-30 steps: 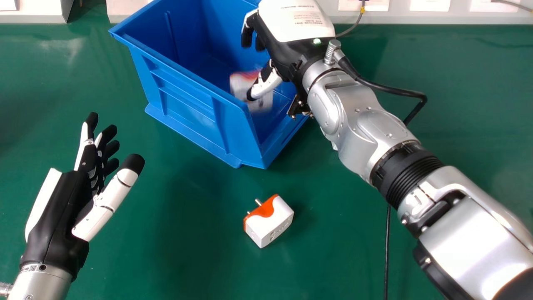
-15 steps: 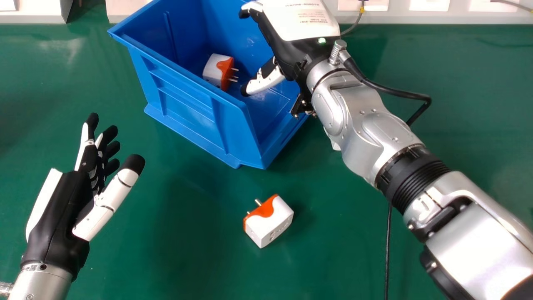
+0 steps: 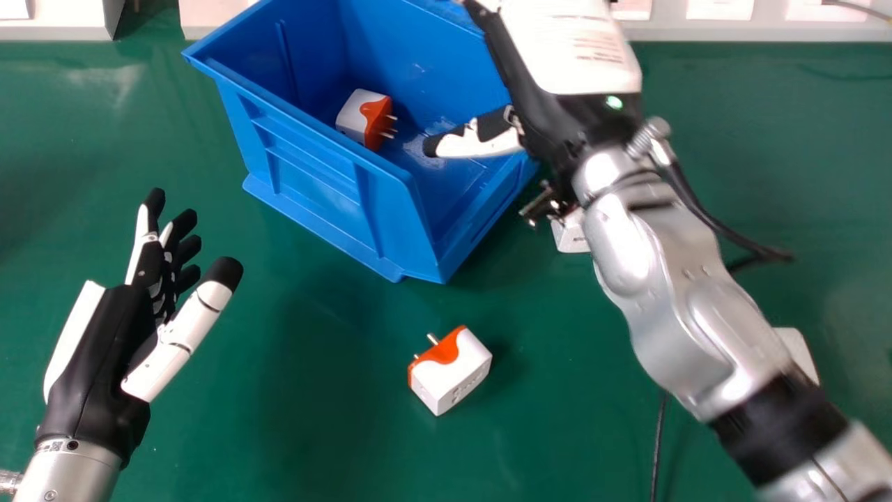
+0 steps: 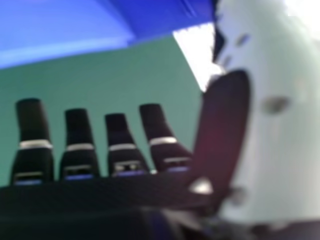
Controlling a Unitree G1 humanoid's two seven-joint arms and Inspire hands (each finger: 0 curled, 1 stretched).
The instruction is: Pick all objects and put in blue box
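In the head view, my right hand (image 3: 557,84) is over the right side of the blue box (image 3: 313,171), its thumb extended above the opening and nothing held. A white and orange plug adapter (image 3: 366,117) lies inside the box near its left wall. A second such adapter (image 3: 449,371) rests on the green table in front of the box. My left hand (image 3: 104,348) stands open and still at the lower left. In the right hand view, the fingers of my right hand (image 4: 120,145) are straight, with part of the blue box (image 4: 60,30) beyond them.
A white object (image 3: 570,232) sits partly hidden under my right wrist, and another white object (image 3: 798,352) shows beside the forearm. A black cable (image 3: 658,439) runs along the green table (image 3: 293,432). White boxes (image 3: 56,21) line the back edge.
The first adapter has left my right hand and now lies in the box. My right hand and arm have moved to the right, uncovering white objects on the table. The left hand has not moved.
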